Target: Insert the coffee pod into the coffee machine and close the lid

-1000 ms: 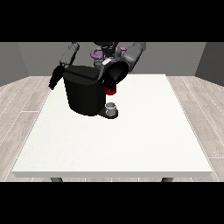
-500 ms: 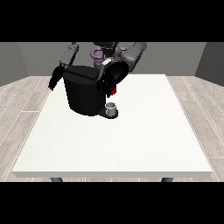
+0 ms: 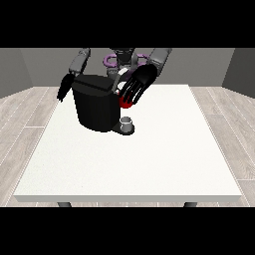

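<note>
The black coffee machine (image 3: 97, 107) stands on the white table (image 3: 149, 159) at the back left. The hand at the view's right (image 3: 137, 83) hovers by the machine's upper right side, open, its straight fingers pointing down and to the left. Just under its fingertips shows a red thing at the machine (image 3: 125, 103). A small grey thing (image 3: 127, 123) sits on the machine's base at its right front. The hand at the view's left (image 3: 65, 87) hangs beside the machine's left edge, open, with its fingers pointing down. Neither hand holds anything that I can see.
The robot's body (image 3: 122, 60) is behind the machine at the table's far edge. White tabletop stretches from the machine towards the front and the right. Grey wooden floor surrounds the table.
The hand at the view's right has risen and drawn slightly to the right, away from the machine's front, uncovering more of the red thing. The machine and the grey thing have not moved.
</note>
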